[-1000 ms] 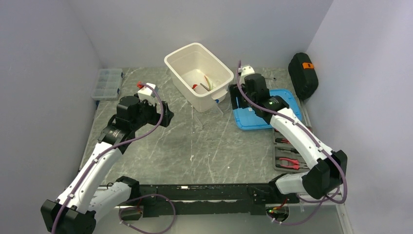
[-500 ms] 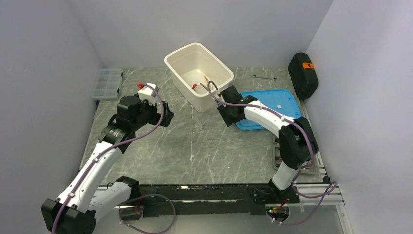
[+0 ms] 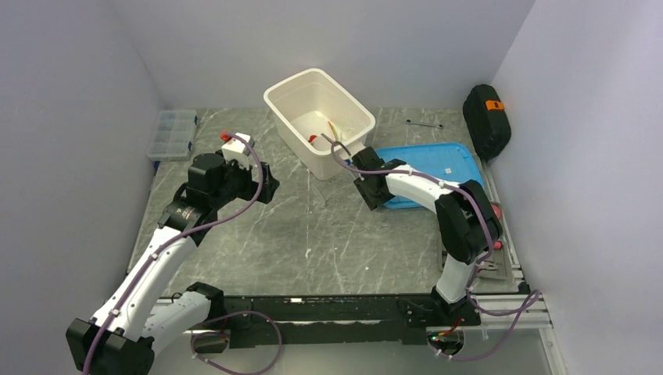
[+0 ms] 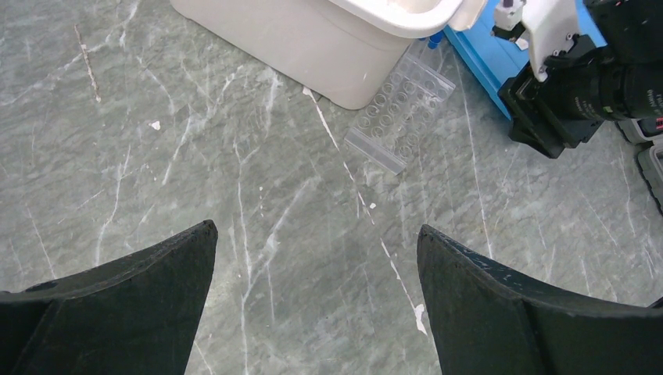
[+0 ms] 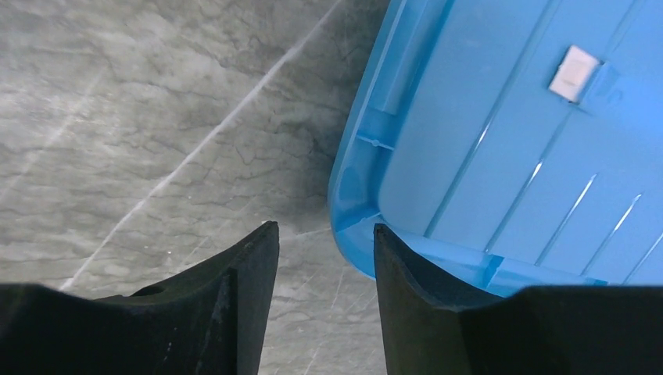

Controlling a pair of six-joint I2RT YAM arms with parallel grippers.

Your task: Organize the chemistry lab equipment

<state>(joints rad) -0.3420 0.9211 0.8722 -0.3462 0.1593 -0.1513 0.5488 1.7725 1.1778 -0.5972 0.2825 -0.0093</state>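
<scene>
The clear plastic tube rack (image 4: 399, 117) lies flat on the marble table (image 4: 234, 156), with one end just beside the near corner of the white tub (image 4: 313, 47). Inside the tub we note a red-tipped item (image 3: 313, 139) and some thin rods, all too small to identify. The blue lid (image 5: 508, 141) lies to the right of the rack. The right gripper (image 5: 324, 230) hovers at the lid's corner, jaws apart with nothing between them. The left gripper (image 4: 317, 230) hangs over the table near the rack, jaws spread wide and empty.
</scene>
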